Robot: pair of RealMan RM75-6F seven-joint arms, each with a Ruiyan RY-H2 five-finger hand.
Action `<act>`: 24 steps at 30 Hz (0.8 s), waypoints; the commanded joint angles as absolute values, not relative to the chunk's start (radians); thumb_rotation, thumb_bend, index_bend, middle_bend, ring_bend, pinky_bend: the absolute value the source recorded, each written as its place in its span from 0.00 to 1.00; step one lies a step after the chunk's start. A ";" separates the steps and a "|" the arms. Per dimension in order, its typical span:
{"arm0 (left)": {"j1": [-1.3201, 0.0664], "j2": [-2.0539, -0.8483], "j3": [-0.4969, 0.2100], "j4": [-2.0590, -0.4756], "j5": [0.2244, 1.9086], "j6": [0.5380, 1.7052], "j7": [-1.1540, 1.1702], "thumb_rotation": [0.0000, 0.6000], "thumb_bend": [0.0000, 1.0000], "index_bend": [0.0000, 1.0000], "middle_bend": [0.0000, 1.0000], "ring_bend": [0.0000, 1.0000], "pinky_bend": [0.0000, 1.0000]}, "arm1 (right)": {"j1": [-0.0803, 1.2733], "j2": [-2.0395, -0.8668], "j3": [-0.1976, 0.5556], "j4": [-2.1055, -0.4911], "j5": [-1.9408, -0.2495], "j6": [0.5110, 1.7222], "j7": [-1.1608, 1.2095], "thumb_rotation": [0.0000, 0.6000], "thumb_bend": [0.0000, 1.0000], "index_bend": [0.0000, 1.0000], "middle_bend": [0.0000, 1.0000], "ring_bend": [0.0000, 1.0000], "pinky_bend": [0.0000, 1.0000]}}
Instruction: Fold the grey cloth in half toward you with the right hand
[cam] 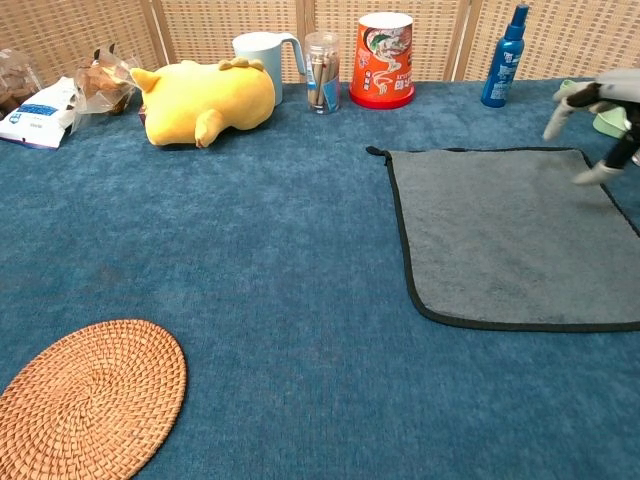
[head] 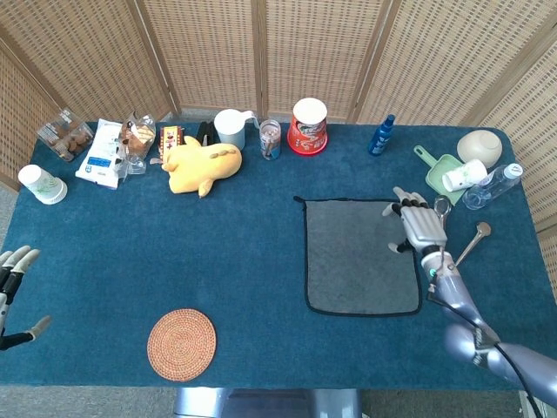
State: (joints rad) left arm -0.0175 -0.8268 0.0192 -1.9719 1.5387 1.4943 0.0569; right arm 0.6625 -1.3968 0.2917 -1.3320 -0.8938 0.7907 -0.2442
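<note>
Well, from the head view the flat grey cloth with black edging (head: 361,255) lies unfolded on the blue table (head: 244,261), right hand (head: 421,225) spread, empty, over its far right corner. Chest view agrees: fingers (cam: 556,122) apart above the far edge, nothing gripped, whole fold left.

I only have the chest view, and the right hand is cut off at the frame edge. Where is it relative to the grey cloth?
Observer: In the head view the right hand is at the cloth's far right corner, fingers apart, holding nothing. I cannot tell if it touches.
Operator: Anything close to it on that side?
Observer: A spoon lies just right of the cloth's edge, beside the hand.
Operator: And the left hand? I cannot see it.
Observer: The left hand is at the table's left edge, open and empty, far from the cloth.
</note>
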 commanded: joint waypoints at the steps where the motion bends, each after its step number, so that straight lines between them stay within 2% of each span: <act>1: -0.017 -0.826 0.018 -1.972 1.535 1.496 0.056 1.00 0.28 0.00 0.00 0.00 0.00 | 0.722 -1.452 0.310 -1.256 -0.819 0.775 -0.300 1.00 0.22 0.34 0.00 0.00 0.10; 14: -0.018 -0.824 0.012 -1.977 1.512 1.493 0.051 1.00 0.28 0.00 0.00 0.00 0.00 | 0.839 -1.561 0.323 -1.051 -0.635 0.764 -0.425 1.00 0.24 0.36 0.00 0.00 0.10; 24: -0.029 -0.825 -0.001 -1.978 1.470 1.474 0.053 1.00 0.28 0.00 0.00 0.00 0.00 | 0.912 -1.641 0.323 -0.895 -0.503 0.694 -0.508 1.00 0.25 0.40 0.00 0.00 0.10</act>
State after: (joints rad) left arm -0.0277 -0.8246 0.0001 -1.9779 1.4717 1.4751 0.0534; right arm 0.8969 -1.6262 0.3248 -0.9150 -0.5200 0.7066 -0.4914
